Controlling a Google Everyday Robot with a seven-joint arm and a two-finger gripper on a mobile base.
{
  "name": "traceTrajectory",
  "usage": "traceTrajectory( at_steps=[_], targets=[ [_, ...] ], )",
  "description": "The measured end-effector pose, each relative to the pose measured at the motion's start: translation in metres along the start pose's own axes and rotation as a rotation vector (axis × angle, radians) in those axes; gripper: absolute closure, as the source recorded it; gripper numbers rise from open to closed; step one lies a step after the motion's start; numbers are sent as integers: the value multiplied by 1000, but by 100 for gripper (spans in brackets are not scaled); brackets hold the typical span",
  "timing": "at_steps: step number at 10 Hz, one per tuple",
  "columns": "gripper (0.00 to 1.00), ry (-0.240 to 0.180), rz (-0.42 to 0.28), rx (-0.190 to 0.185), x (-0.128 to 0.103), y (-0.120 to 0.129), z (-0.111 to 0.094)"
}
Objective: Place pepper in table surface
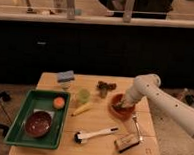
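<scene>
The light wooden counter (pixel 98 142) fills the lower middle of the frame, its far edge against a dark cabinet front. The white arm (pixel 161 99) comes in from the right edge and bends down toward the counter's right side. A green tray (pixel 18 117) takes the lower left, running close to the counter's left and near edges; it holds a dark red bowl (pixel 38 124) and an orange ball (pixel 59 102).

An orange-red bowl (pixel 128 114) stands right of centre, near the counter's right edge. The gripper (pixel 120 102) is lowered into this bowl. It is partly open and closing; whether it has hold of anything, cannot be told. The pepper (pixel 119 107) shows only as a dark green patch inside the bowl right at the gripper; its long axis and pointing cannot be made out.

Bare counter lies in the centre, between the yellow banana-like piece (pixel 81 109) and the white-handled brush (pixel 95 134), and along the near edge at the bottom. A pale green cup (pixel 83 95) stands just behind the banana-like piece.
</scene>
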Motion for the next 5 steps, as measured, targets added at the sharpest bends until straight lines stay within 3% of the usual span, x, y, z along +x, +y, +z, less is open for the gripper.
traceTrajectory(
  at_steps=[1, 2, 5],
  targets=[
    [90, -6, -5, -2, 0, -1, 0],
    [95, -8, -8, -3, 0, -1, 0],
    [100, -9, -18, -11, 2, 0, 1]
  ],
)
